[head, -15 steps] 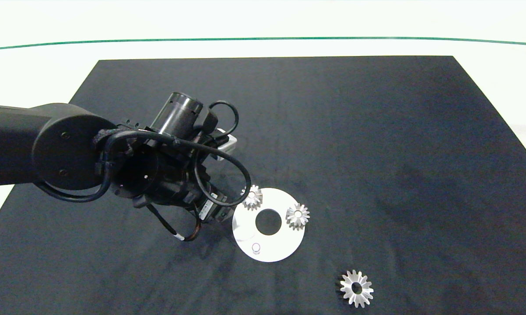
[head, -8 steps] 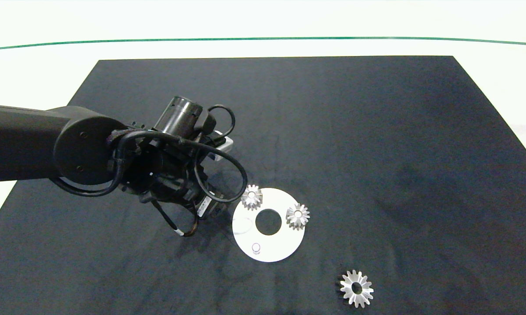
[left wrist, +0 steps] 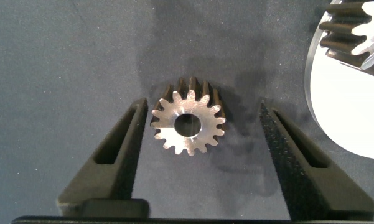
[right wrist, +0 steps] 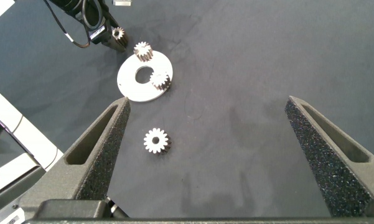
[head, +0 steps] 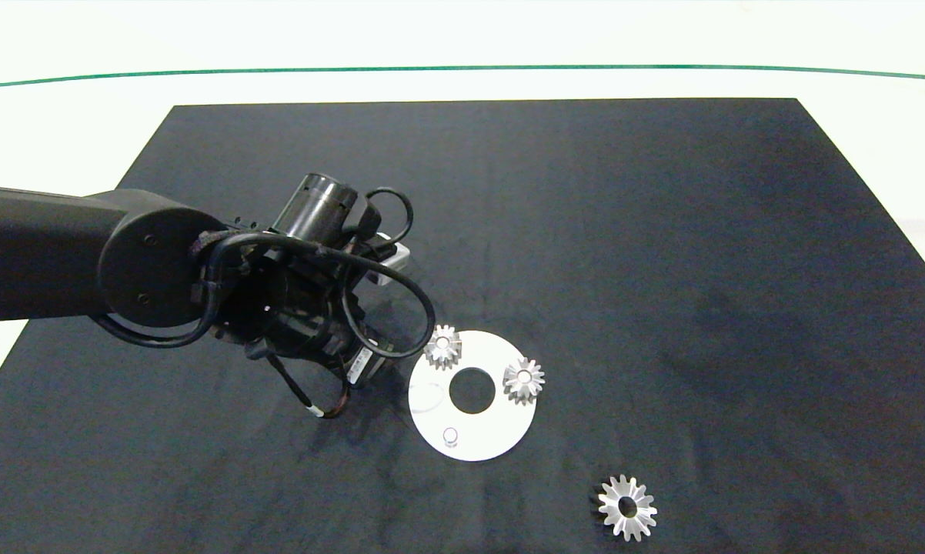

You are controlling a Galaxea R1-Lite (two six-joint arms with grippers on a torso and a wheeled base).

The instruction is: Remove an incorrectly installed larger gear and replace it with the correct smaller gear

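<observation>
The smaller gear [left wrist: 188, 124] lies flat on the black mat between the two fingers of my left gripper [left wrist: 202, 104], which stands open around it with a gap on each side. In the head view that gear is hidden under the left wrist [head: 308, 308], just left of the white disc plate [head: 493, 431]. The larger gear [head: 626, 508] lies loose on the mat near the front edge, right of the plate. My right gripper [right wrist: 218, 155] hangs open high above the mat with nothing between its fingers; it also shows the larger gear [right wrist: 155, 141].
Two small silver gears [head: 442, 346] [head: 524, 379] stand on the plate's rim, and a bare short peg [head: 450, 436] rises from its near side. The black mat [head: 662, 269] covers a white table.
The left arm's elbow shifted to the right and its gripper end drew slightly back from the plate's edge. The gears and plate have not moved.
</observation>
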